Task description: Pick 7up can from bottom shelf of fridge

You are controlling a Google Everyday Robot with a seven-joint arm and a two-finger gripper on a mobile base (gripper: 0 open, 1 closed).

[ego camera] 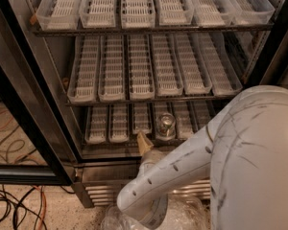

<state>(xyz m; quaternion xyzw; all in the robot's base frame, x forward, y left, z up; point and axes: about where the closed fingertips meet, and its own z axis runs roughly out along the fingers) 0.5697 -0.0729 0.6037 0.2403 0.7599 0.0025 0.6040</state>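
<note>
The 7up can (165,125) stands upright, silver top showing, in the fourth lane tray from the left on the bottom shelf (109,126) of the open fridge (47,80). My gripper (145,144) shows as a tan tip at the end of the white arm. It sits at the front ledge of the bottom shelf, just left of and below the can, apart from it. The big white arm covers the right end of the bottom shelf.
The two upper racks (139,71) hold pale slotted trays with nothing in them. The black-framed open door (19,128) stands at the left. Cables (9,210) lie on the floor at bottom left. The steel base grille (102,193) and crinkled clear plastic (187,214) are below the arm.
</note>
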